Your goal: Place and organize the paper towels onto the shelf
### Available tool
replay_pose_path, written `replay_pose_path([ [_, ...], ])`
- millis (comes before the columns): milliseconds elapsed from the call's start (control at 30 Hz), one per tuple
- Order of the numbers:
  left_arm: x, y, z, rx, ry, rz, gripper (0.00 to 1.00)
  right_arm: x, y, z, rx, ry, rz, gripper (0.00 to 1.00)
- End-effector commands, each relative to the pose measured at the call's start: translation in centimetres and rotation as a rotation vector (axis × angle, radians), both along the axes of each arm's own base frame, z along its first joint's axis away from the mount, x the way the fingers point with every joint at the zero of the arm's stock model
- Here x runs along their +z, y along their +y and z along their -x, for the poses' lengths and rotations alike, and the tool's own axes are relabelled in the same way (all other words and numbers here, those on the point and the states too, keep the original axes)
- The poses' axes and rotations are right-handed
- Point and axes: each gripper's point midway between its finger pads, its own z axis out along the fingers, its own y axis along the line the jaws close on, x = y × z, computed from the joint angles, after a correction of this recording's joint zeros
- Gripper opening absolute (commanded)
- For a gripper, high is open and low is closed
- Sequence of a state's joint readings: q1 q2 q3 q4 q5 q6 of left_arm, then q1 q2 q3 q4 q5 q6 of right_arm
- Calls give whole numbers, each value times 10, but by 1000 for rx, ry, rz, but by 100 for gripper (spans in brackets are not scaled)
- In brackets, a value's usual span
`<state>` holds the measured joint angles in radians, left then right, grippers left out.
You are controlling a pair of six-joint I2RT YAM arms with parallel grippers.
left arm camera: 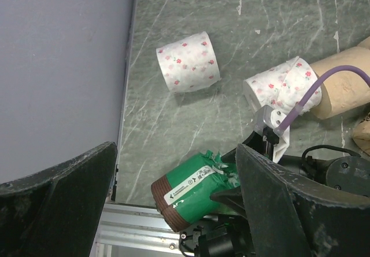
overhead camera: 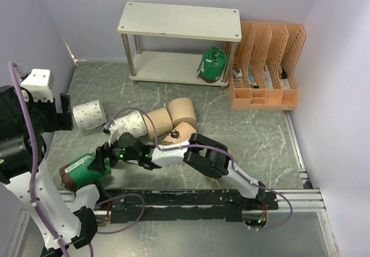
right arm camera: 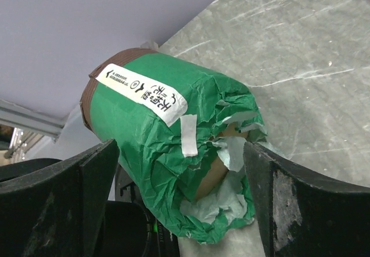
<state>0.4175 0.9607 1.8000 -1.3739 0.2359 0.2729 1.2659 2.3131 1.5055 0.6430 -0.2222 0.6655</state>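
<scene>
A green-wrapped paper towel roll (overhead camera: 80,171) (right arm camera: 156,124) (left arm camera: 193,190) lies on its side at the table's front left, by the rail. My right gripper (overhead camera: 99,163) (right arm camera: 180,147) is open, one finger on each side of the roll's torn end. Another green roll (overhead camera: 213,65) stands on the lower board of the shelf (overhead camera: 179,21). Two white flowered rolls (overhead camera: 88,115) (overhead camera: 130,124) and three tan rolls (overhead camera: 157,122) (overhead camera: 181,111) (overhead camera: 180,133) lie mid-table. My left gripper (overhead camera: 60,111) (left arm camera: 176,153) hangs open and empty, high above the left side.
An orange perforated file organizer (overhead camera: 267,66) stands right of the shelf. The left wall (left arm camera: 58,66) runs close beside the flowered roll (left arm camera: 188,60). A metal rail (overhead camera: 289,196) marks the front edge. A purple cable (left arm camera: 324,80) crosses over the other flowered roll (left arm camera: 277,86).
</scene>
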Motion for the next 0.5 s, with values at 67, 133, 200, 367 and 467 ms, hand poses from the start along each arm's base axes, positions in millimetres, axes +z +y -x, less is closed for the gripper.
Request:
replay_pose_path([
  [67, 2, 6, 2, 41, -22, -17, 95, -2, 13, 15, 47, 27, -20, 64],
  [133, -1, 7, 2, 45, -17, -17, 96, -3, 14, 16, 53, 28, -21, 40],
  [200, -2, 7, 3, 42, -17, -20, 96, -1, 13, 15, 48, 19, -23, 20],
  [367, -12, 8, 2, 41, 4, -16, 96, 23, -7, 1, -30, -79, -3, 0],
  [467, -18, 7, 1, 38, 13, -7, 96, 48, -36, -17, -120, -227, 65, 0],
])
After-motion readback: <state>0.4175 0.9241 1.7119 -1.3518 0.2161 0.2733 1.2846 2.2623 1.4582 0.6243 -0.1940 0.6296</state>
